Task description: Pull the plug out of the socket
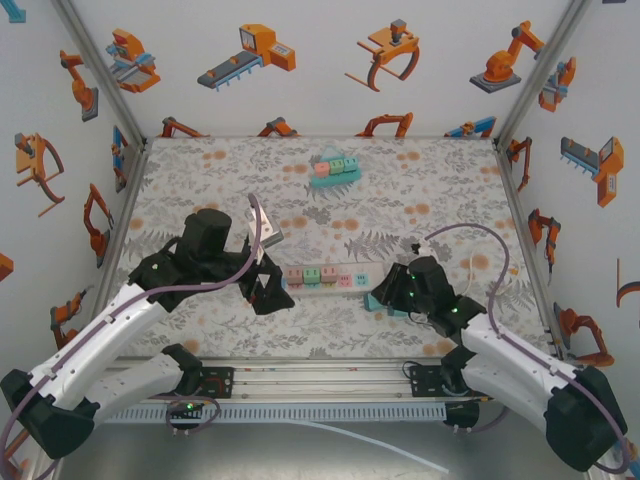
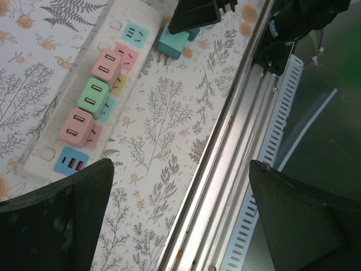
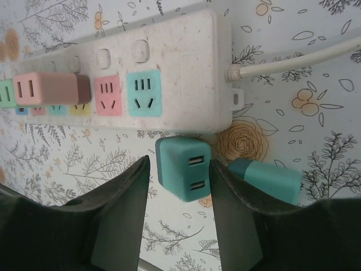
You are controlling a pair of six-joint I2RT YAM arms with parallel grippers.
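Overhead, we find the white plastic power strip (image 1: 320, 277). Left wrist: our left end effector (image 2: 180, 164) gapes empty beside the strip. Right wrist: our right end effector (image 3: 179, 161) has let go of the teal cube plug (image 3: 183, 175), unplugged, just beside the strip; next, we judge, moving away.

From the right wrist camera the power strip (image 3: 169, 62) runs off the left edge, taking most of a green adapter (image 3: 4, 93) with it, and its cord (image 3: 293, 56) leaves on the right. The teal plug (image 3: 183, 175) sits between my right hand's (image 3: 180, 166) fingers (image 3: 121, 214), yet I can't tell whether they actually press it (its prongs are out of sight here). A second teal block (image 3: 271, 178) is half hidden behind one finger. Overhead, the far cluster of adapters (image 1: 335, 168) is too small to read.
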